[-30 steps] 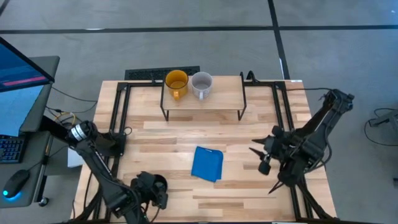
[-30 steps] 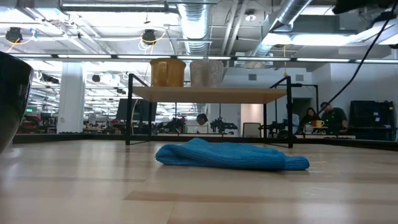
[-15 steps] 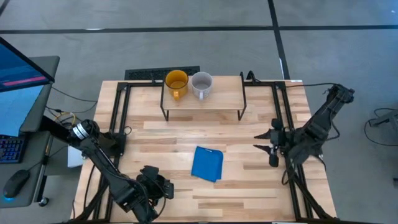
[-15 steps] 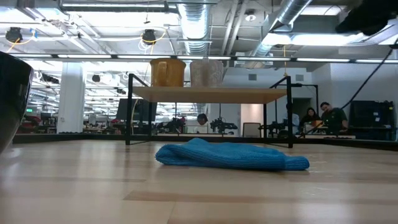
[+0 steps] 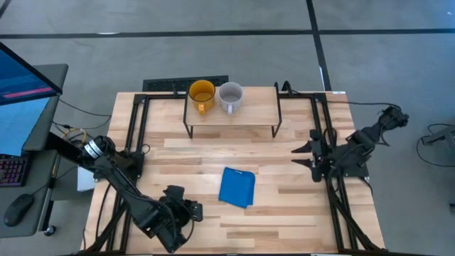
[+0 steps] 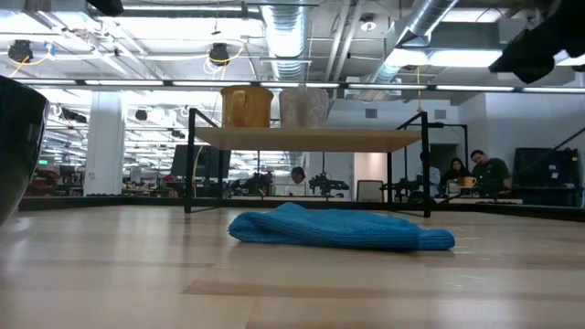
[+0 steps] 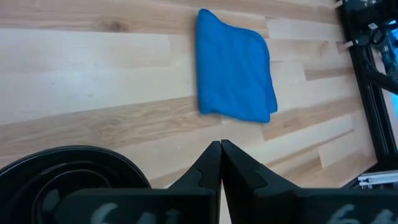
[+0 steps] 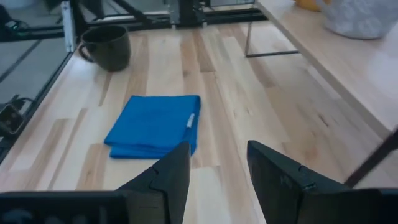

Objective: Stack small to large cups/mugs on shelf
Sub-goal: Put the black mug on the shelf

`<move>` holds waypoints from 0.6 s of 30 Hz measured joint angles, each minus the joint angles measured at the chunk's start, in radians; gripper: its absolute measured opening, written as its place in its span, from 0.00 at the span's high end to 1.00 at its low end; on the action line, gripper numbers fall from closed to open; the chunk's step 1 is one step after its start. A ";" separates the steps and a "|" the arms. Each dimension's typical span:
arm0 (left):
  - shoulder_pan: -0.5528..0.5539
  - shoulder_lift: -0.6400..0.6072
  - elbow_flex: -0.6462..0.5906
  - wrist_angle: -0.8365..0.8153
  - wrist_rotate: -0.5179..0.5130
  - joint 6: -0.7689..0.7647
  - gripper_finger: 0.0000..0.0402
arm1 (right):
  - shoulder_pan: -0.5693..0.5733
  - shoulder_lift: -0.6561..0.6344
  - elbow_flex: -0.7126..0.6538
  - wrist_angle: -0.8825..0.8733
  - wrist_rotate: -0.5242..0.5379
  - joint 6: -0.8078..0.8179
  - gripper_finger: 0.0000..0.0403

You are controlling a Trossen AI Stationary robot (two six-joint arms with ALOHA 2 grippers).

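The yellow-orange mug [image 5: 202, 94] and the light grey mug [image 5: 230, 97] stand side by side on the left part of the shelf's wood board [image 5: 256, 107]; both also show in the low view [image 6: 246, 106] [image 6: 303, 107]. The black mug [image 8: 106, 46] stands on the table near its near left corner; it also shows in the left wrist view [image 7: 68, 180] and the low view [image 6: 18, 146]. In the high view my left arm hides it. My left gripper [image 7: 221, 163] is shut and empty, just beside the black mug. My right gripper [image 8: 217, 171] is open and empty at the table's right side [image 5: 306, 156].
A folded blue cloth [image 5: 237, 186] lies on the table between the two grippers, in front of the shelf. Black frame rails [image 5: 323, 142] run along the table's left and right sides. People sit in the room beyond the table [image 6: 480, 169].
My right gripper has drawn back toward the table's far right, away from the cloth, and stays open. My left gripper has shifted a little toward the table's right edge near the front. The mugs and the cloth have not moved.
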 joint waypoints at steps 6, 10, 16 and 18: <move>0.002 0.000 0.000 0.000 0.000 -0.001 1.00 | -0.056 -0.110 -0.031 0.014 -0.054 -0.003 0.55; 0.002 0.000 0.000 0.000 0.000 -0.003 1.00 | -0.078 -0.158 -0.031 0.012 -0.062 -0.001 0.55; 0.002 0.000 0.000 -0.004 0.000 -0.002 1.00 | -0.089 -0.196 -0.065 0.034 -0.062 0.048 0.55; 0.002 0.000 0.000 -0.004 0.000 -0.002 1.00 | -0.087 -0.206 -0.101 0.080 -0.063 0.059 0.55</move>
